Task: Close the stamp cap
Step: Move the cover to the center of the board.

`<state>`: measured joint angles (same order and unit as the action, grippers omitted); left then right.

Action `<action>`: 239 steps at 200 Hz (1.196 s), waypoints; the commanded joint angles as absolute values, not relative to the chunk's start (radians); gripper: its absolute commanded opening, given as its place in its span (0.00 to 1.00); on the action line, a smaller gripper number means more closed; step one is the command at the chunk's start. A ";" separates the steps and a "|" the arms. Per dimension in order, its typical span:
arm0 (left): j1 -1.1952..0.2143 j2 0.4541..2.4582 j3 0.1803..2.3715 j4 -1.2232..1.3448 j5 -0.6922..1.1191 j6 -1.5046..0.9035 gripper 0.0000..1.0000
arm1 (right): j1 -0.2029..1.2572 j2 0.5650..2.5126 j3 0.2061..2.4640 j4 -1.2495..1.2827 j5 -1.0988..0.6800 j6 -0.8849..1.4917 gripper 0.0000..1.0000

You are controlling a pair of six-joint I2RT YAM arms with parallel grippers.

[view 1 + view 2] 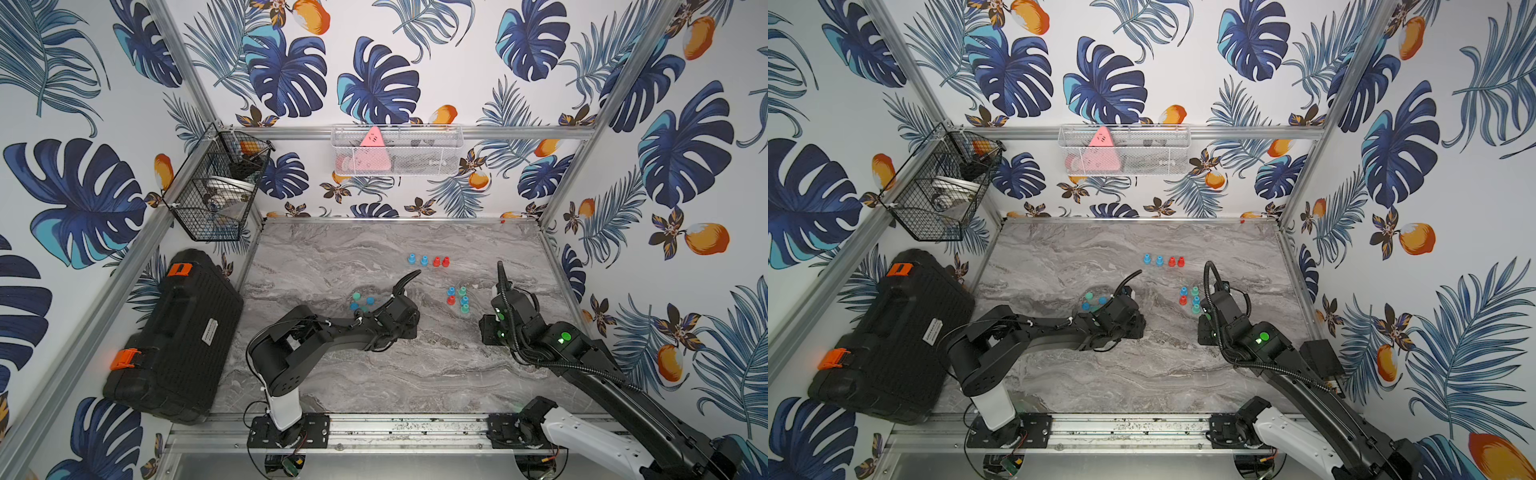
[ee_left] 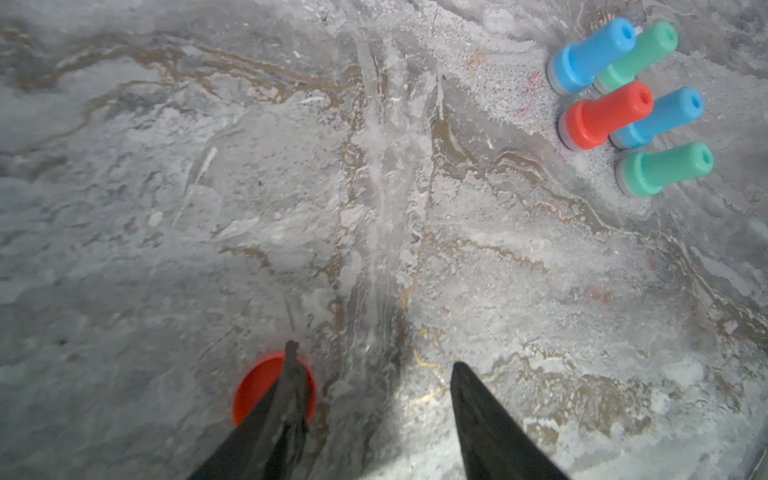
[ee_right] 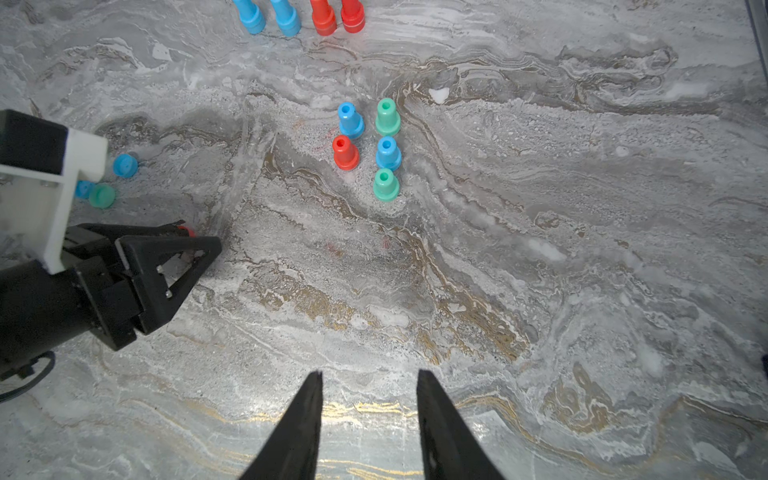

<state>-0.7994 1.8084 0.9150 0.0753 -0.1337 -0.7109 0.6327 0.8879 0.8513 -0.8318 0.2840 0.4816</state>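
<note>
Since the red cap (image 2: 257, 390) lies on the table (image 2: 166, 216) under and just outside one of the left fingers (image 2: 286, 419), not between them, you have no hold on it yet. Left fingers stand partway apart, only bare table in the gap. Right fingers (image 3: 305, 424) are partway apart too, nothing between them, over bare table on the near side of the stamps.

Cap reads as a small, shallow, hard plastic piece: light, stiff, smooth. Expect it to skid or flip on the slick table if one finger nudges it first. Straddle it and pinch across the outer wall, low, close to the table. Little squeeze needed; it likely won't crush, but it can squirt out. Can't tell which face is up, the finger hides most of it.

Likely mate is the red stamp (image 3: 345, 153), upright in a tight group with blue and green stamps (image 3: 387, 118), well apart from the cap. Loose blue and green caps (image 3: 124, 165) sit near the left fingers, so that group is probably the uncapped one: a guess from colours. The stamp is tall, narrow, light, close against its neighbours, so it tips easily; hold it by the stem with the right fingers, or press the cap on straight down. A row of four stamps (image 1: 424, 260) stands farther back.
</note>
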 commanded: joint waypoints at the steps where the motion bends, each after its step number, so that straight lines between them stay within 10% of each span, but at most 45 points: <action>1: -0.802 1.853 0.957 -0.084 -0.087 -0.708 0.60 | 0.634 0.885 0.851 -0.815 0.304 0.492 0.41; 239: -0.796 1.874 1.267 -0.252 -0.167 -0.583 0.63 | 0.655 0.877 0.852 -0.824 0.334 0.502 0.41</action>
